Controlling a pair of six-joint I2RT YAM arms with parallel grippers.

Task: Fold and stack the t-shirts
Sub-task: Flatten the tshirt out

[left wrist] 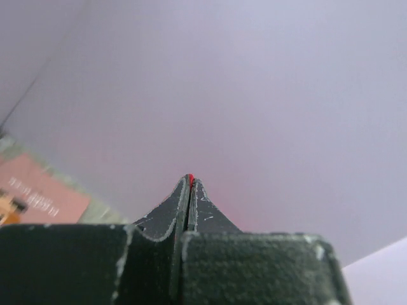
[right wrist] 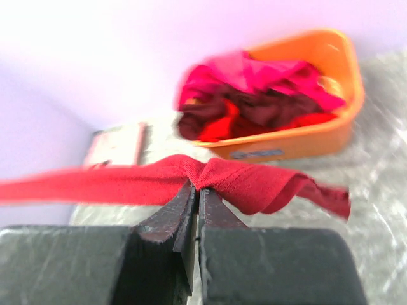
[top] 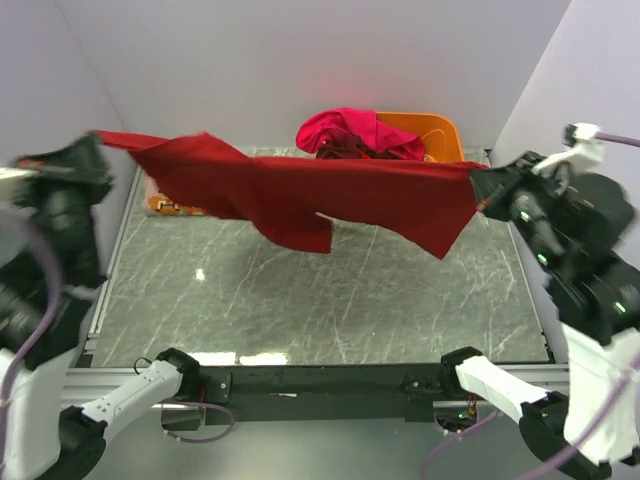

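- We hold one dark red t-shirt (top: 300,190) stretched in the air between the two arms, well above the bench (top: 350,310). Its middle sags and one lobe hangs lower than the rest.
- The left pincer (top: 92,150) is closed; in its wrist view only a sliver of red shows at the fingertips (left wrist: 189,180). We judge that a thin bite: a harder pull could tear the corner free and drop that side.
- The right pincer (top: 478,186) is clamped on a bunched hem, with a good fold of cloth over the fingertips (right wrist: 191,190), so that end looks safer.
- If we lower it slack, the sagging middle may land first and wrinkle, spoiling the fold.
- The far edge passes near the orange tub (top: 445,130); swinging back could snag the heap of shirts (top: 350,130) in it.
- Count: one shirt aloft; one pink shirt (top: 165,205) flat at the left rear of the bench; in the heap we see magenta, maroon and red cloth, at least three, though we cannot tell the exact number; one tub; two pincers.
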